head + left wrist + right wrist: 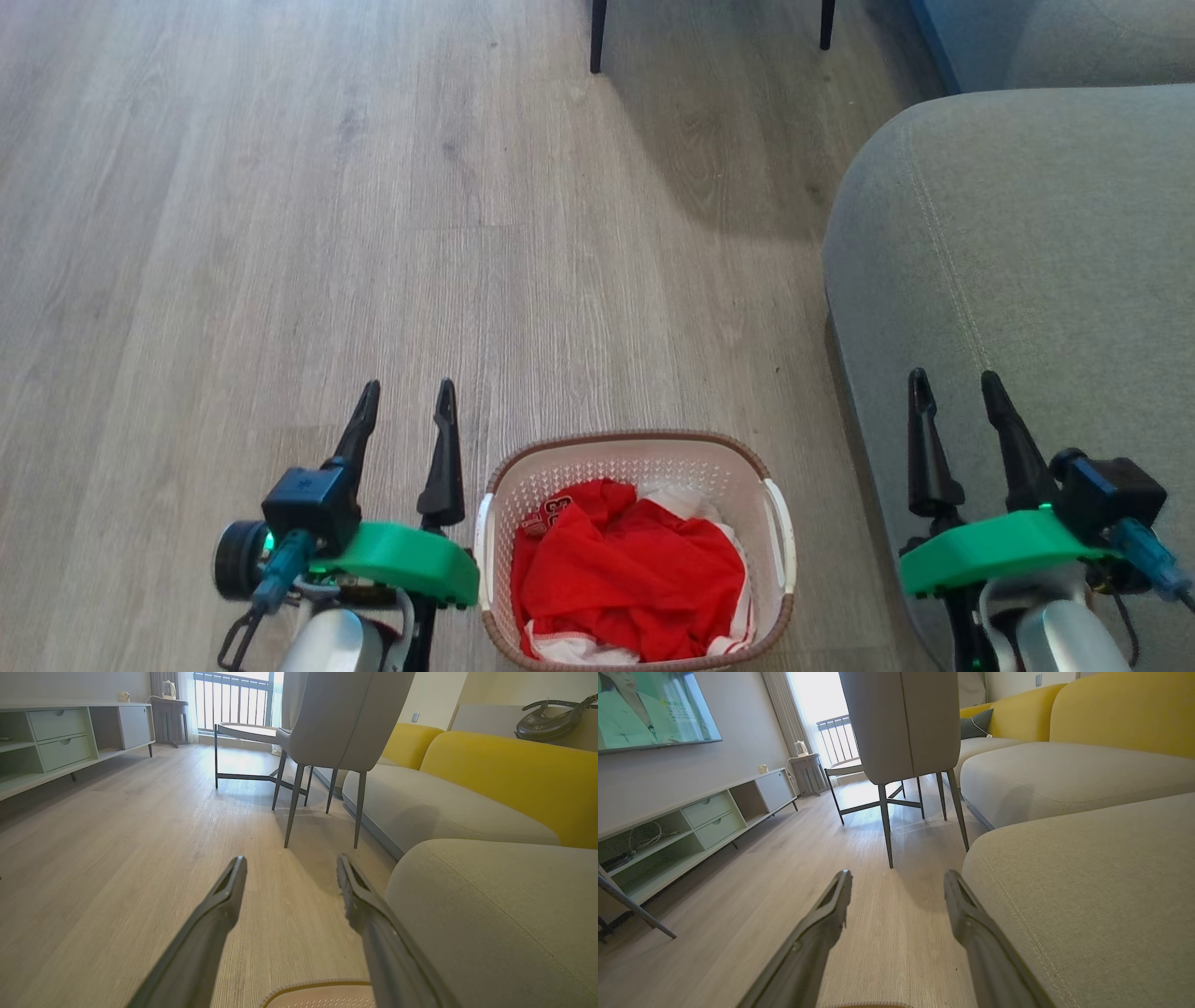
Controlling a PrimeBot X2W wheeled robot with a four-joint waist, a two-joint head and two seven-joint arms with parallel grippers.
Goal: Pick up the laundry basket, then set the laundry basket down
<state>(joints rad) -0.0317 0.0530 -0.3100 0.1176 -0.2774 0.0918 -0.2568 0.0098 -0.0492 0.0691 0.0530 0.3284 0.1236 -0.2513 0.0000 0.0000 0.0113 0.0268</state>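
**Wood floor [280, 233] with the laundry basket [635, 443] standing on it, close before you.**
A grey sofa [1008, 280] fills your right side, and the basket sits near its edge, low in the head view. A crumpled red garment [635, 569] lies inside. Your left gripper [406, 392] is just beside the basket's left handle and your right gripper [957, 378] is over the sofa. Both have their fingers spread, grasping nothing.
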